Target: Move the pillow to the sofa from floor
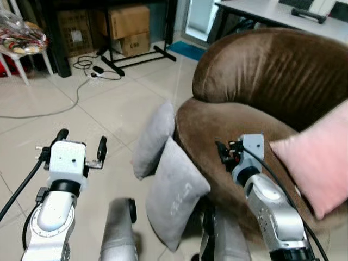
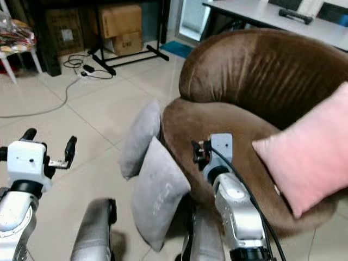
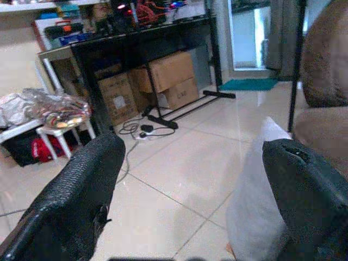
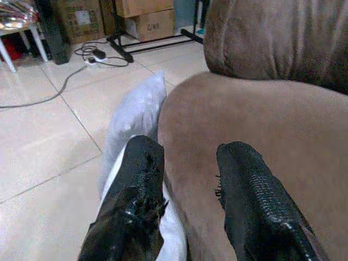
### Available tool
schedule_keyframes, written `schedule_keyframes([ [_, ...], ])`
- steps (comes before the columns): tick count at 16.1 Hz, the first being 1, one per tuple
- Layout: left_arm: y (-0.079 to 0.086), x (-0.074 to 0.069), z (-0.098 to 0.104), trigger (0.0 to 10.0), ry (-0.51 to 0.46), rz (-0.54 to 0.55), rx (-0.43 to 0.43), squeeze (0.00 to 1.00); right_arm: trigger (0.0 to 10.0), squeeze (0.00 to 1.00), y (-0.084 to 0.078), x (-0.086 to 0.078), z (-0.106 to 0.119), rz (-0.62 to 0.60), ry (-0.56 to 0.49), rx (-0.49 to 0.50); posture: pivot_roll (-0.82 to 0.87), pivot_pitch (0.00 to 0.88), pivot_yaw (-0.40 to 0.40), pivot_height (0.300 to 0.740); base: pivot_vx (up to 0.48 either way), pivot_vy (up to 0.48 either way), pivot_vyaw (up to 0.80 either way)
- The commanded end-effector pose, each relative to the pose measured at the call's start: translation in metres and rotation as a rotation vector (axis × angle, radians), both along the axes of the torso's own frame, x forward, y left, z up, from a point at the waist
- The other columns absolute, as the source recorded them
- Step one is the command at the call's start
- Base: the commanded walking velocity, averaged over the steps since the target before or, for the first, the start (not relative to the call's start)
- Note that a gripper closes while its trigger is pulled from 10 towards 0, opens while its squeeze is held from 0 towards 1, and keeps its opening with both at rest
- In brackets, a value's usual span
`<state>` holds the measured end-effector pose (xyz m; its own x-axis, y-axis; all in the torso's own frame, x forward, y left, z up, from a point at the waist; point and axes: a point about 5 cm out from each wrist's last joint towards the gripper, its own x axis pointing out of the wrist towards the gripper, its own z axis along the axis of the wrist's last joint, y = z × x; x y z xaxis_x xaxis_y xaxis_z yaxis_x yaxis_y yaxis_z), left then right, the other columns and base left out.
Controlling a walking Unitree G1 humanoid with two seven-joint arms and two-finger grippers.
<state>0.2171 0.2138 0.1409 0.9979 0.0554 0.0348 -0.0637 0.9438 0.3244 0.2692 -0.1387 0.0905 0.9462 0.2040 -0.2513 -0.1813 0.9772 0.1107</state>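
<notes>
Pillows lean at the sofa's [image 1: 228, 125] nine o'clock: lower the spread fingers of the left gripper [image 1: 80, 144] and right gripper [image 4: 187, 179] around the near grey pillow [image 1: 175, 190], then pinch deeply.

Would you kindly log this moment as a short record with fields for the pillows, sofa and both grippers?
grey pillows: two, near pillow and far pillow, on the floor leaning against the sofa's left side
pink pillow: on the sofa seat
sofa: brown, round-backed
left gripper: open, holding nothing, over the tiles left of the pillows
right gripper: open, holding nothing, over the left part of the sofa seat
floor: tiled, cable across it
</notes>
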Motion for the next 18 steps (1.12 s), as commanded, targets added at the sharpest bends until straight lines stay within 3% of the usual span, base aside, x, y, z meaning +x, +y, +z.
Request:
schedule_keyframes([
  [1,-0.001,0.0,0.005,10.0,-0.023,-0.018,0.0,0.0,10.0,0.0,0.0,0.001,0.005,0.001,-0.017,0.0,0.16,0.0,-0.083,0.495,0.0,0.0,0.0],
  [4,0.001,0.001,0.005,10.0,-0.009,-0.031,-0.001,0.0,10.0,0.0,0.0,0.003,0.004,0.015,-0.027,-0.05,0.15,0.0,-0.057,0.495,0.0,0.0,0.0],
  [5,0.0,0.001,0.006,10.0,-0.01,-0.039,-0.004,0.0,10.0,0.0,0.001,0.006,0.006,0.043,-0.04,-0.09,0.15,0.0,-0.055,0.495,0.0,0.0,0.8],
  [9,-0.001,0.001,0.007,10.0,-0.011,-0.052,-0.014,0.0,10.0,0.0,0.002,0.011,0.006,0.037,-0.031,-0.088,0.15,0.0,-0.067,0.495,0.0,0.0,0.8],
  [10,-0.002,0.0,0.007,10.0,-0.01,-0.058,-0.021,0.0,10.0,0.0,0.002,0.013,0.006,0.024,-0.019,-0.057,0.15,0.0,-0.072,0.495,0.0,0.0,0.0],
  [18,-0.006,-0.001,0.002,10.0,0.013,-0.087,-0.035,0.0,10.0,0.0,0.002,0.015,0.008,0.101,-0.016,-0.13,0.1,0.0,-0.052,0.495,0.0,0.0,0.0],
])
